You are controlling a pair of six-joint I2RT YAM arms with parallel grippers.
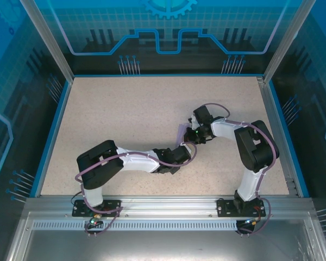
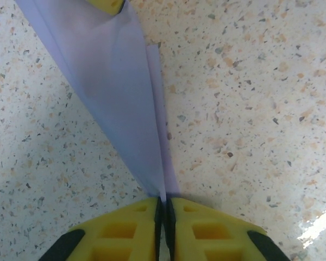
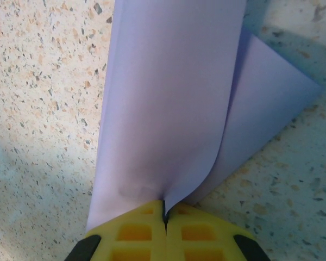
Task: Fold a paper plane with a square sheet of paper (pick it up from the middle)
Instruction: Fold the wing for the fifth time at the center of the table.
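The lavender square sheet of paper (image 1: 182,132) is folded and held down between both arms at the table's middle. In the left wrist view the paper (image 2: 114,92) narrows to a point in my left gripper (image 2: 165,202), whose yellow fingers (image 2: 122,231) are opening around it. A yellow fingertip of the other gripper (image 2: 106,4) shows at the paper's far end. In the right wrist view the paper (image 3: 168,98) curls up from my right gripper (image 3: 164,209), which is shut on its edge. A folded flap (image 3: 271,92) lies against the tabletop. No finished paper plane is in view.
The speckled beige tabletop (image 1: 125,109) is bordered by a blue rim and aluminium frame posts (image 1: 49,38). Both arm bases sit on the metal rail (image 1: 163,206) at the near edge. The right arm's elbow (image 1: 255,147) stands to the right of the paper.
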